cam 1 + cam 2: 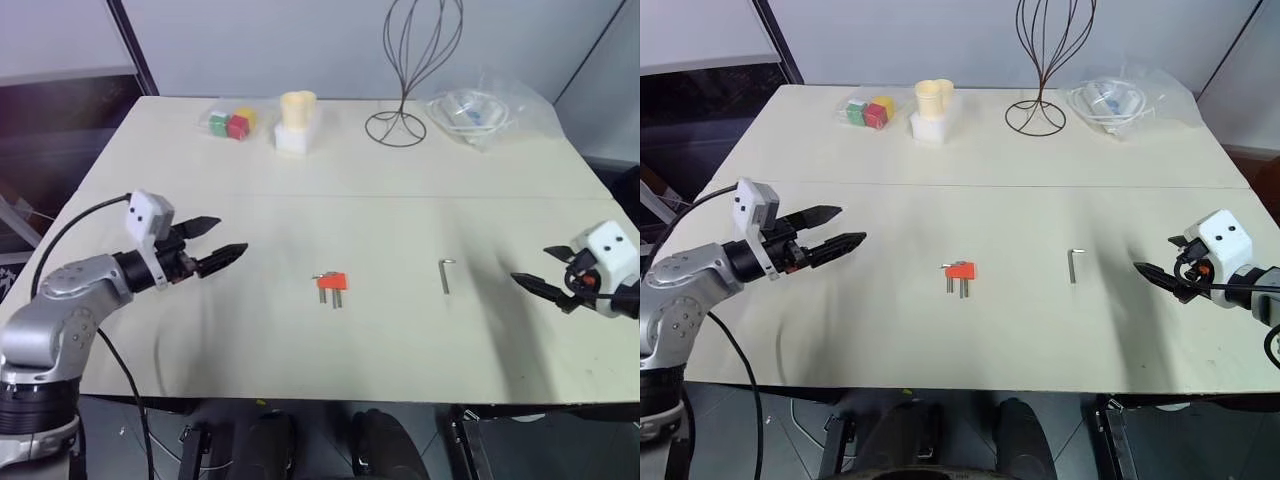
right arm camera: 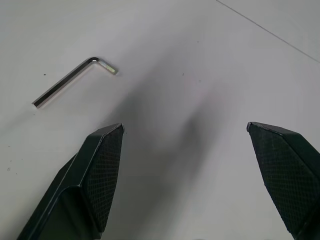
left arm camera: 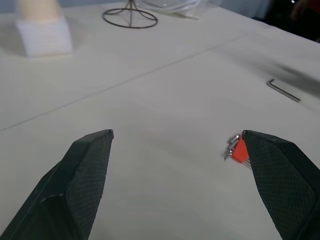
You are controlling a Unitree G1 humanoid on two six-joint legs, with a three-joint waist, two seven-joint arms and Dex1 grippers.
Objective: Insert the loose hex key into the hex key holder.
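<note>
Loose hex key (image 1: 446,275), a thin L-shaped grey metal rod, lies flat on the pale cream surface (image 1: 300,190), well apart from the small orange-red plastic hex key holder (image 1: 332,284) with short grey keys sticking out, which sits near the middle of the surface to the key's left. Left pincer (image 1: 222,243) hangs above the surface off to the holder's left with its two black fingers spread and empty, pointing toward the holder. Right pincer (image 1: 535,270) hangs to the right of the key, likewise spread wide and gripping nothing, its tips aimed toward the key.
</note>
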